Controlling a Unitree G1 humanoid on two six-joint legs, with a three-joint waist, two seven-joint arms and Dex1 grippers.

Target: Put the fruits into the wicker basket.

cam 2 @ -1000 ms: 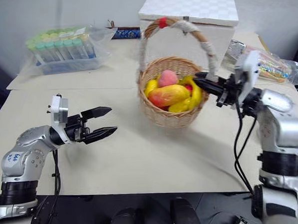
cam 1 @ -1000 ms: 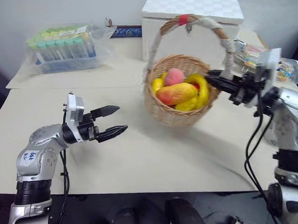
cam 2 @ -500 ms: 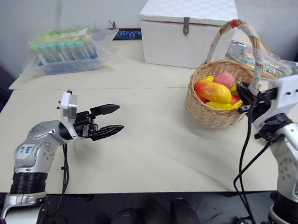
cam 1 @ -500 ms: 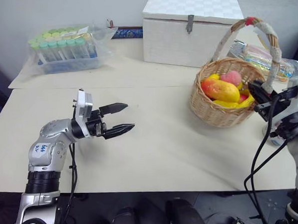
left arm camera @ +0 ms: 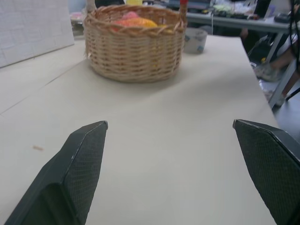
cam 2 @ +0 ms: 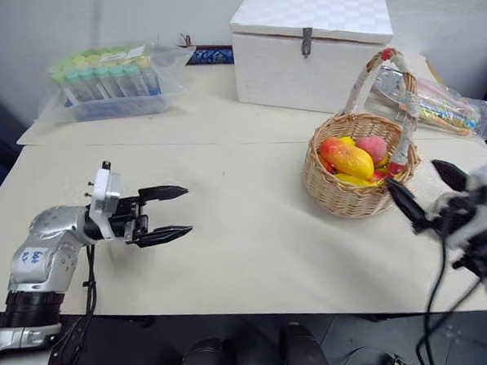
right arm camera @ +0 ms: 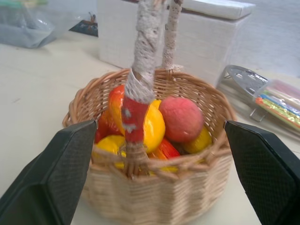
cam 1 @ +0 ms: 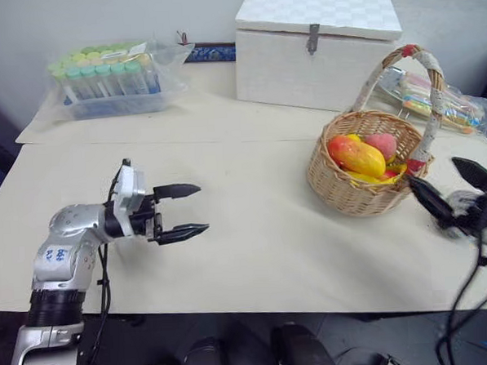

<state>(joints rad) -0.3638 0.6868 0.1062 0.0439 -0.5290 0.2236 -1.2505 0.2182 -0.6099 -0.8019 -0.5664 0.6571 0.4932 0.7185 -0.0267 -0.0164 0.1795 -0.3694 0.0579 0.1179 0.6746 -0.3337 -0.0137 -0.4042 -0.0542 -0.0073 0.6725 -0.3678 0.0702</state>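
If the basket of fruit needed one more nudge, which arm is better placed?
Right: the open right gripper sits just beside the wicker basket, while the open left gripper hovers far across the table.

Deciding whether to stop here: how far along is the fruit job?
Looks done: the peach and mango lie in the basket on the table. Nothing in hand: left gripper and right gripper are open and empty. No fruit seen left outside.

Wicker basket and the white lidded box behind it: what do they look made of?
Wicker basket: tan woven cane, matte, visible weave; its handle is wrapped in white cloth with red bands. White lidded box: probably painted wood or board, with a quilted-looking surface and a metal clasp.
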